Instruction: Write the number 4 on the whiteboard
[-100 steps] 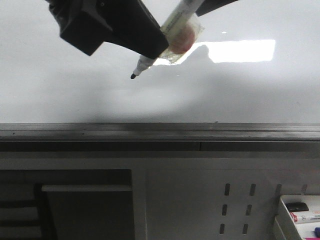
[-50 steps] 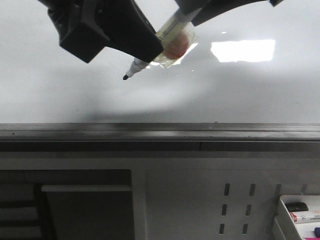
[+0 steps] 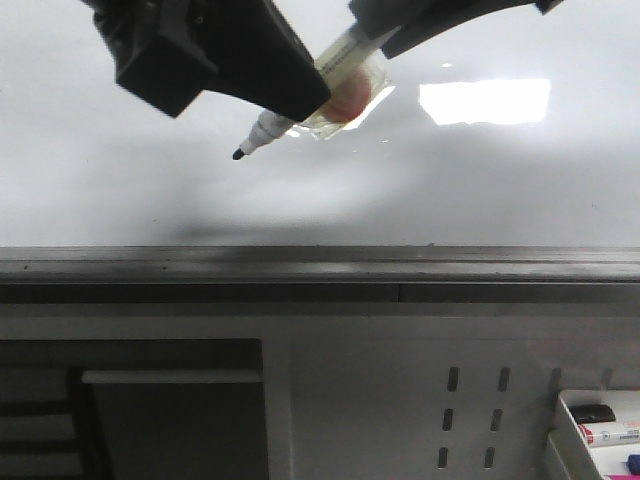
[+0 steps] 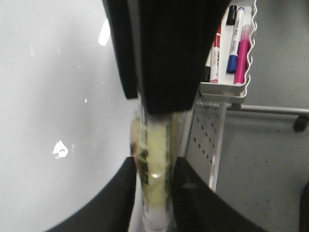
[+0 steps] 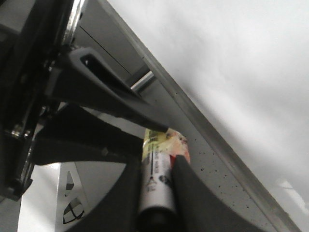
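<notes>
Two grippers hold one marker (image 3: 300,95) over the whiteboard (image 3: 480,190) in the front view. The left gripper (image 3: 285,95), a dark block, clamps the pen near its nib; the right gripper (image 3: 385,35) holds the upper barrel. The black tip has slid left at about the same height as a second ago, and whether it touches the board I cannot tell. No line shows on the board, so the number 4 seems not yet begun; the pen appears to be passing from the left gripper to the right.

In the left wrist view, the left gripper (image 4: 152,183) is closed on the yellowish taped barrel (image 4: 154,159), with a tray of spare markers (image 4: 229,48) beyond.

In the right wrist view, the right gripper (image 5: 154,193) pinches the same marker (image 5: 157,179), the board's grey edge rail (image 5: 207,130) running diagonally behind.
</notes>
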`<state>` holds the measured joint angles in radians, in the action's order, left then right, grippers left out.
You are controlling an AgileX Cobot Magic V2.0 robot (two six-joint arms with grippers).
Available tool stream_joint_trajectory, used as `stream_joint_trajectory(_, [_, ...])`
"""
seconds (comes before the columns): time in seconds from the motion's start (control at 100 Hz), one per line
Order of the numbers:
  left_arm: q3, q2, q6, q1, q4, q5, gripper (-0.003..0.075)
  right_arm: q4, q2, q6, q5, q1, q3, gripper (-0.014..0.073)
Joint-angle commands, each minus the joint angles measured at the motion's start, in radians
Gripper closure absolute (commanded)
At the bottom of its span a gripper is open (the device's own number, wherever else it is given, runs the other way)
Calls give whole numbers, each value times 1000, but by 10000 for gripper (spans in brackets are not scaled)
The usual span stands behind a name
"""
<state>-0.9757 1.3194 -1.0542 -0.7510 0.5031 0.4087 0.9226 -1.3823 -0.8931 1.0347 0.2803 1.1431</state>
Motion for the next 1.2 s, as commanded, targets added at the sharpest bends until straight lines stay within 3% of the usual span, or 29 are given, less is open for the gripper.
stream_joint_trajectory(0.0, [-39, -54, 1, 27, 67, -76, 329, 65, 42, -15, 5, 4, 29, 656])
stream_joint_trajectory(0.05, [-39, -66, 1, 60, 121, -76, 228, 52, 56, -16, -10, 4, 27, 656])
stream_joint_trajectory(0.12, [-39, -88, 1, 121, 188, -65, 181, 41, 85, -16, -43, 4, 14, 655])
stream_joint_trajectory(0.32, [-32, -161, 1, 329, 376, 64, 220, 38, 232, -44, -277, 4, -124, 641])
stream_joint_trajectory(0.42, [3, -195, -16, 412, 455, 67, 228, 70, 295, -98, -384, 4, -185, 641])
stream_joint_trajectory(0.55, [62, -244, -57, 487, 540, 45, 228, 170, 319, -225, -420, 4, -208, 641])
stream_joint_trajectory(0.73, [115, -285, -90, 522, 600, 14, 228, 306, 292, -345, -510, 4, -206, 641])
stream_joint_trajectory(1.19, [120, -299, -90, 522, 622, 7, 228, 321, 157, -409, -617, 28, -169, 641])
